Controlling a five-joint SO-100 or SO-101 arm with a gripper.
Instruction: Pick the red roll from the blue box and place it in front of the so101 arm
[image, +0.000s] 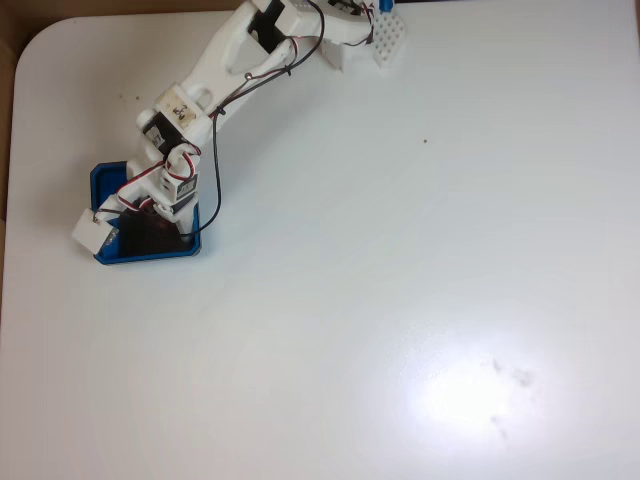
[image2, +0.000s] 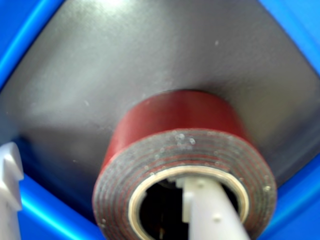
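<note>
One finger (image2: 212, 212) of the end effector (image2: 107, 192) stands inside the round hole of the red roll (image2: 177, 125) in the wrist view. This finger is white and enters from the lower edge of the picture. A second white finger shows at the left edge, outside the roll and well apart from its wall. The jaws therefore stand open, with the near wall of the roll between them; they are not closed on it.

The red roll rests on the dark inner floor of the blue box (image2: 40, 220). The face of the roll toward the camera shows its red layers and a beige inner core. Blue walls of the box appear at the upper left, the upper right and along the lower edge of the wrist view.

In the fixed view, the so101 arm (image: 215, 70) reaches from its base at the upper edge down and to the left across the white tabletop (image: 420, 300). Its end effector (image: 150, 225) is lowered into the blue box (image: 105, 178), which sits near the left edge of the tabletop. The arm covers most of the box interior, and the roll cannot be told apart there. Red and black wires run along the arm links.
</note>
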